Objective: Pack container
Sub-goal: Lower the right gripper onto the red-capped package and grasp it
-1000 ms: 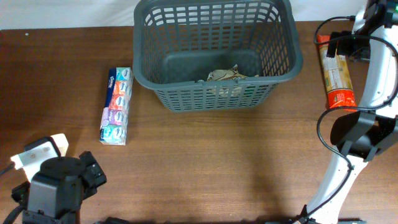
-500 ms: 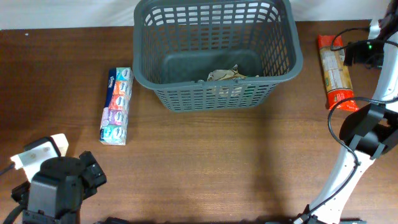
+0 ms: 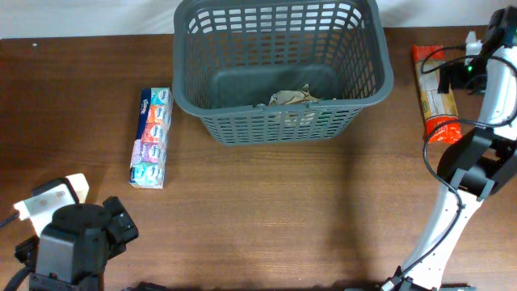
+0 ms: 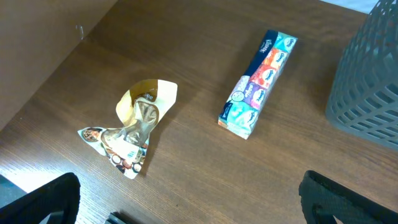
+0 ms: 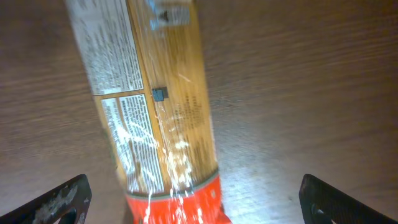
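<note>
A: At the far edge of the desk, about the middle, sits the container. How full is it?
B: Barely. One crumpled packet lies on its base against the near wall. I'd call this an early stage.
A: What's left out?
B: A tissue pack just left of it, a long orange pack by the right edge, and a crumpled wrapper near the front left corner.
A: And the arms?
B: The right gripper hangs over the orange pack, jaws spread wide, gripping nothing. The left gripper is equally wide and empty, above the front left corner.
A: The surroundings?
B: The desk is dark brown wood grain, glossy under the light. Beyond the far edge is a white strip, wall or cloth, I can't tell.
</note>
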Motion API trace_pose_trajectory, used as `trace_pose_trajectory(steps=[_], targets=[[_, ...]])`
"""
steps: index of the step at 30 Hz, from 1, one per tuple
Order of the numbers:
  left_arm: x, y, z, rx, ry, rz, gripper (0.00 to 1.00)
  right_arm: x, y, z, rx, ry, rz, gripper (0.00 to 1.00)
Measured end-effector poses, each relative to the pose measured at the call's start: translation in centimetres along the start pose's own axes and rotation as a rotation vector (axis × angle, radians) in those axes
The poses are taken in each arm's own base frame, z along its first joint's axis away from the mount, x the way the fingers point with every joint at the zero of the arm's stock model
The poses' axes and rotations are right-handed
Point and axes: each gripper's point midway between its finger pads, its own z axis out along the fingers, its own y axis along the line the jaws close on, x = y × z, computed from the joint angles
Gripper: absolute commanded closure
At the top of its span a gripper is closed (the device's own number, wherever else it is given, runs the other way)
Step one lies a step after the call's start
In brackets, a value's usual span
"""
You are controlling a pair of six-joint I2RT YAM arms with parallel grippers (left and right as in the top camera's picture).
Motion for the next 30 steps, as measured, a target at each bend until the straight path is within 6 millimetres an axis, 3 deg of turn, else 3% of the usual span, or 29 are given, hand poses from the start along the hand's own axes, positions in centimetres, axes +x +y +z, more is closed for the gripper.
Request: trace_pose_trajectory(steps=[7, 24, 30], targets=[[0.0, 0.0, 0.0, 0.0, 0.0, 0.0, 0.0, 1.0, 0.7, 3.5, -0.019, 0.068, -0.008, 0.01], [0.0, 0.0, 0.0, 0.0, 0.0, 0.0, 0.01, 1.1, 2.7, 5.1, -0.054, 0.091, -0.034, 0.01], [0.0, 0.0, 0.0, 0.0, 0.0, 0.0, 0.0, 1.8, 3.2, 6.8, -0.064, 0.128, -0.027, 0.01]])
